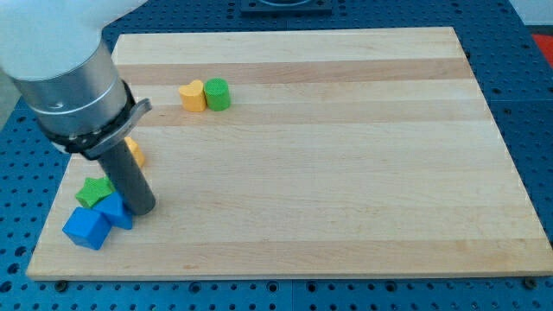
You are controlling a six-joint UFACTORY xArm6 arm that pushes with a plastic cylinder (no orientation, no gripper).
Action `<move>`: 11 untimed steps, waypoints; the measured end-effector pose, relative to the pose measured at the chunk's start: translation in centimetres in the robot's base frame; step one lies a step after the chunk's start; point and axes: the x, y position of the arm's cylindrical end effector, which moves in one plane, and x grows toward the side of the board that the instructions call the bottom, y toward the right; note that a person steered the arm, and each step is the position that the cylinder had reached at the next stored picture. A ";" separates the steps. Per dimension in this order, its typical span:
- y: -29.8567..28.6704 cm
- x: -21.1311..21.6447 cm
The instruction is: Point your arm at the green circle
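Note:
The green circle [217, 93] stands on the wooden board [346, 173] at the upper left, touching a yellow heart-shaped block [193, 96] on its left. My tip [143, 210] is at the lower left of the board, far below the green circle. It touches or nearly touches a blue block [117, 210]. A blue cube [86, 228] lies just left of that block and a green star [93, 191] just above it. A yellow block [135, 152] shows partly behind the rod.
The arm's large grey body [65, 73] covers part of the board's left edge. The board's left edge runs close to the blue cube. A blue perforated table [527, 95] surrounds the board.

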 end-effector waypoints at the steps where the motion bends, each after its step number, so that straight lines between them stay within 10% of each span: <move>1: -1.3 1.0; 5: 8.9 -2.0; 8: 18.1 -23.6; 11: 18.4 -29.9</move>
